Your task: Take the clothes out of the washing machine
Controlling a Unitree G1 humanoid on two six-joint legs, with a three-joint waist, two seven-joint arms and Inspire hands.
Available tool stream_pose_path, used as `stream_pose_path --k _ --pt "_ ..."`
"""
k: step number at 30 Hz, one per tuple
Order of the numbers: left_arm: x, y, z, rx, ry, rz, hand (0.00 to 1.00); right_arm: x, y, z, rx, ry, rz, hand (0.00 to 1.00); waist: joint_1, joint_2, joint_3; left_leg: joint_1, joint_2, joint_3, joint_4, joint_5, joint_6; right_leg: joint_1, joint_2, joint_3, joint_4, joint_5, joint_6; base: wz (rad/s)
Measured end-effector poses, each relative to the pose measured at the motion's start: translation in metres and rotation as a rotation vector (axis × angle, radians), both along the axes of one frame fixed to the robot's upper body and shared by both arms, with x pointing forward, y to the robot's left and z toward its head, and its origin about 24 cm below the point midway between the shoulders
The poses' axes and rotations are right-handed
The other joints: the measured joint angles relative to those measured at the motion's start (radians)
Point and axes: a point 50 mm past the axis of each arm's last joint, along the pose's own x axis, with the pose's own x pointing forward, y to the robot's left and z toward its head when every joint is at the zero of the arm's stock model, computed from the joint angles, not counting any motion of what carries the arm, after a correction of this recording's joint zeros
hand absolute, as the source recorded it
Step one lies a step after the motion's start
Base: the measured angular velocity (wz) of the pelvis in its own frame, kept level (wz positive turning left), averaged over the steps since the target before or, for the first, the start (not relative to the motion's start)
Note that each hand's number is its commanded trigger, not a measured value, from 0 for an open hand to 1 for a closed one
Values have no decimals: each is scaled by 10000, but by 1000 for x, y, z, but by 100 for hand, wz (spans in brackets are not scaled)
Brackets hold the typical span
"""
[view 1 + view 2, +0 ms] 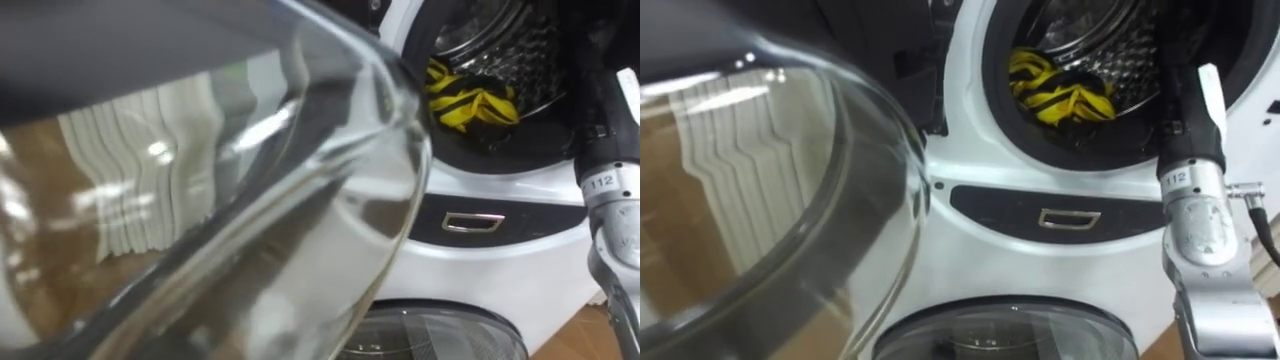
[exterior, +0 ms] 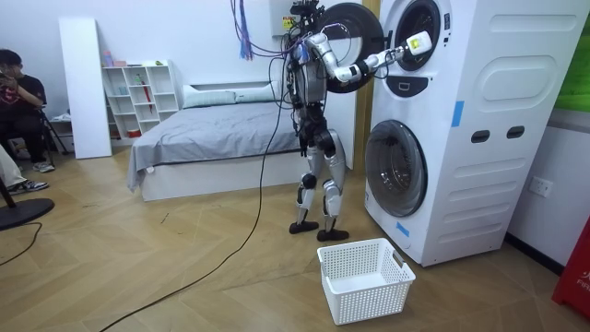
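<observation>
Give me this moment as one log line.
upper machine's round glass door: open | right hand: at steel drum mouth, beside yellow-and-black cloth | white plastic basket: on floor

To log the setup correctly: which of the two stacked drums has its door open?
The upper drum: its glass door is swung out, and yellow-and-black cloth lies inside. The lower drum's door is shut.

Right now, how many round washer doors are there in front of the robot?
2. The upper door is swung open toward the robot. The lower door is shut, directly beneath the open drum. None seem hidden.
</observation>
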Motion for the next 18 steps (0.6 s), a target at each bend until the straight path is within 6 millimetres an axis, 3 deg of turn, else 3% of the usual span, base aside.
stream_pose_path --k 7,18 --pt "-5 -1 -1 -164 295 53 0 19 1 -3 -187 843 618 0 -27 -157 5 -122 -6 35 80 65 -32 214 -188 -326 29 -21 26 -5" --pt "-6 4 1 -195 499 -42 0 26 -8 7 -708 1546 1152 0 142 -205 -27 -475 -155 -9 145 322 -33 327 -332 -162 -394 24 -43 0"
